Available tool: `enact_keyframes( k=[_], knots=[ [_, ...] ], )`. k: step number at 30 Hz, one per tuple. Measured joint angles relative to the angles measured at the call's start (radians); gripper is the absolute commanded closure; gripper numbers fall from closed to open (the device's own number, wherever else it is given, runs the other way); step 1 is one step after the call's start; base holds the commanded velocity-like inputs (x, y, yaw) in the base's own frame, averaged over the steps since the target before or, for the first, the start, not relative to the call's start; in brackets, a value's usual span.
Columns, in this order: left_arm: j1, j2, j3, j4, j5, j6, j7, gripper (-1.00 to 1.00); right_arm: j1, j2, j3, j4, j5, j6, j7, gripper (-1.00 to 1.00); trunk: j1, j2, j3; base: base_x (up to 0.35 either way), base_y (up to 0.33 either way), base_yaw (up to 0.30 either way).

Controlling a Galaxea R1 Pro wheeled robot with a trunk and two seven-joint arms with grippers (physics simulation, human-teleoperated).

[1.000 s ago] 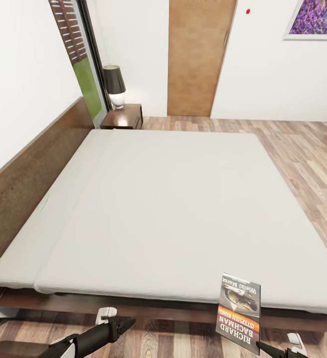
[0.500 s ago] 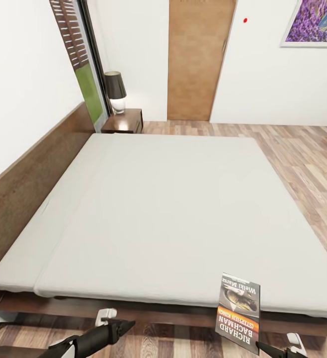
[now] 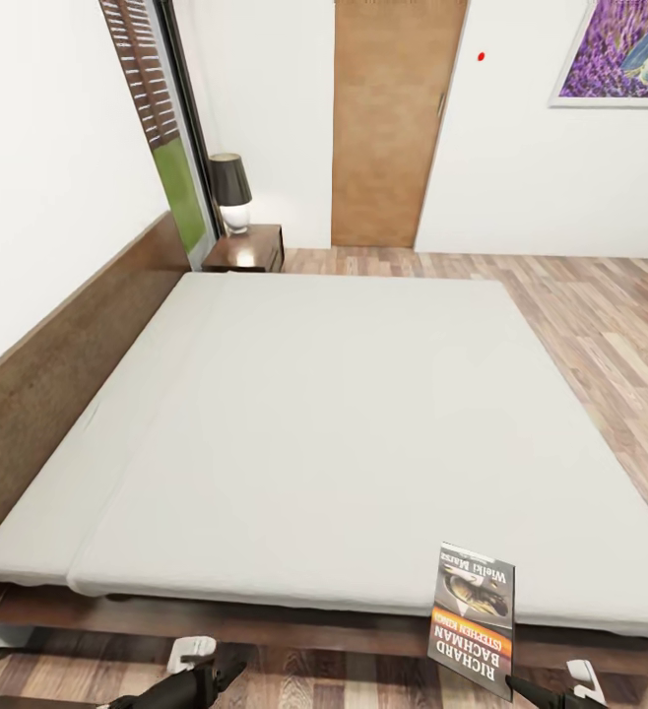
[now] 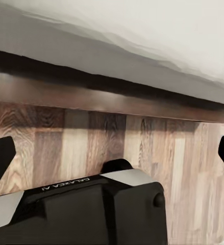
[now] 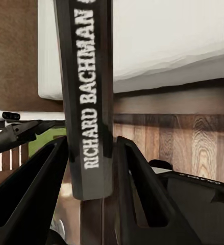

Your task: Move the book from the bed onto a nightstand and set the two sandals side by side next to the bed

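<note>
The book [image 3: 473,618], a thin paperback with an orange band and "RICHARD BACHMAN" lettering, hangs upright over the near edge of the bed [image 3: 324,433]. My right gripper [image 3: 521,689] is shut on its lower end; in the right wrist view the fingers [image 5: 38,189] clamp the book's spine [image 5: 86,102] from both sides. My left gripper [image 3: 211,675] is low by the bed's dark frame [image 4: 106,97], open and holding nothing. A dark nightstand [image 3: 247,248] stands at the far head corner of the bed. The sandals are out of view.
A lamp [image 3: 230,189] with a dark shade stands on the nightstand. Behind it are a tall window [image 3: 162,118], a wooden door [image 3: 388,123] and a purple picture [image 3: 619,49]. Wood-plank floor [image 3: 600,325] runs along the bed's right side.
The whole head view has shifted, so the room sits a little lower in the picture. My left arm has sunk toward the bottom edge. The book stays held in the right gripper.
</note>
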Motion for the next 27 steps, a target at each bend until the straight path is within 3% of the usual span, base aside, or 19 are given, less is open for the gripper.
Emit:
enact_keyframes(
  k=[3, 8, 27],
  knots=[
    [0.000, 0.038, 0.002, -0.001, 0.000, -0.002, 0.005, -1.00, 0.000, 0.000, 0.000, 0.000, 0.000, 0.000, -0.002, 1.00, 0.000, 0.000, 0.005, 0.000, 0.000, 0.000],
    [0.000, 0.069, 0.001, -0.002, 0.002, -0.003, 0.005, -1.00, 0.000, 0.000, 0.000, 0.000, 0.000, 0.000, -0.003, 1.00, 0.000, 0.000, 0.013, 0.000, 0.000, 0.000],
    [0.000, 0.067, 0.000, -0.001, 0.007, -0.003, 0.005, -1.00, 0.000, 0.001, 0.000, 0.000, 0.000, 0.000, -0.004, 1.00, 0.000, 0.000, 0.044, 0.000, 0.000, 0.000]
  ],
)
